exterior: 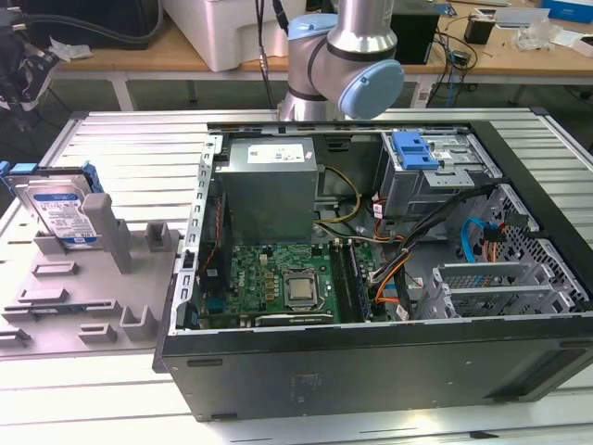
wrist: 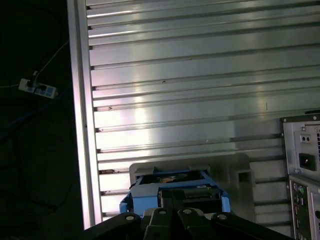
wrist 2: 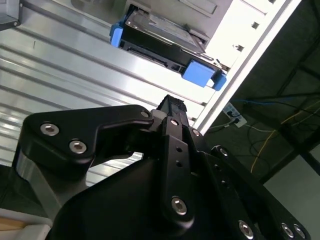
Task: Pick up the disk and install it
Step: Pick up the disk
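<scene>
Hand [wrist 2: 171, 106] points toward disk, apart from it, no hold on it; closed. Disk [exterior: 57, 209] stands on edge in grey holder [exterior: 102, 269] on counter [exterior: 139, 139], at exterior view's left of open computer case [exterior: 371, 306]. Judged: rigid, dense for size, smooth metal faces, shock-sensitive. Best grip likely across flat faces near exposed top edge, not on springy blue bracket
</scene>
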You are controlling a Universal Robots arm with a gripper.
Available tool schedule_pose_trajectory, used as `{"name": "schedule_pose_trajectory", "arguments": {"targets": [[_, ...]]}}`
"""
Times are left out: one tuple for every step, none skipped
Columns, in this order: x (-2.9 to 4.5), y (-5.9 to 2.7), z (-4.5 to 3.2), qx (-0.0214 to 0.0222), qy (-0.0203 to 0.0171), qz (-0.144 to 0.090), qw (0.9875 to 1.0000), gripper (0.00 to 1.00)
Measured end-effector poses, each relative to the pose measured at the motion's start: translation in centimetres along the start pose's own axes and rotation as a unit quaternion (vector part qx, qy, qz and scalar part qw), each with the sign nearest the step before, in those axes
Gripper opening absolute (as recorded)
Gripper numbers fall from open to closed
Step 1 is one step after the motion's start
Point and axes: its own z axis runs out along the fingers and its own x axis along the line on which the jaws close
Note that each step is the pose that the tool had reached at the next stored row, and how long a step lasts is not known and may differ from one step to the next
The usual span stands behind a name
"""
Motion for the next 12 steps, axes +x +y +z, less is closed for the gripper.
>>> {"name": "schedule_pose_trajectory", "arguments": {"targets": [[0.01, 0.00, 0.01, 0.0004, 0.0014, 0.000, 1.0000, 0.11], [0.01, 0.00, -0.01, 0.0006, 0.0015, 0.000, 1.0000, 0.11], [0.00, 0.00, 0.00, 0.0008, 0.0015, -0.002, 1.0000, 0.11], [0.01, -0.01, 0.00, 0.0013, 0.0016, -0.006, 1.0000, 0.11], [0.04, 0.00, 0.00, 0.0018, 0.0017, -0.009, 1.0000, 0.11], [0.11, 0.00, 0.01, 0.0029, 0.0017, -0.014, 0.9999, 0.11], [0.21, -0.02, 0.02, 0.0042, 0.0018, -0.020, 0.9998, 0.11], [0.34, -0.03, 0.03, 0.0058, 0.0019, -0.027, 0.9996, 0.11], [0.44, -0.04, 0.03, 0.0068, 0.0021, -0.034, 0.9994, 0.11], [0.55, -0.05, 0.04, 0.0079, 0.0022, -0.040, 0.9992, 0.11], [0.64, -0.06, 0.04, 0.0085, 0.0023, -0.043, 0.9990, 0.11], [0.77, -0.09, 0.05, 0.0088, 0.0022, -0.047, 0.9989, 0.11]]}}
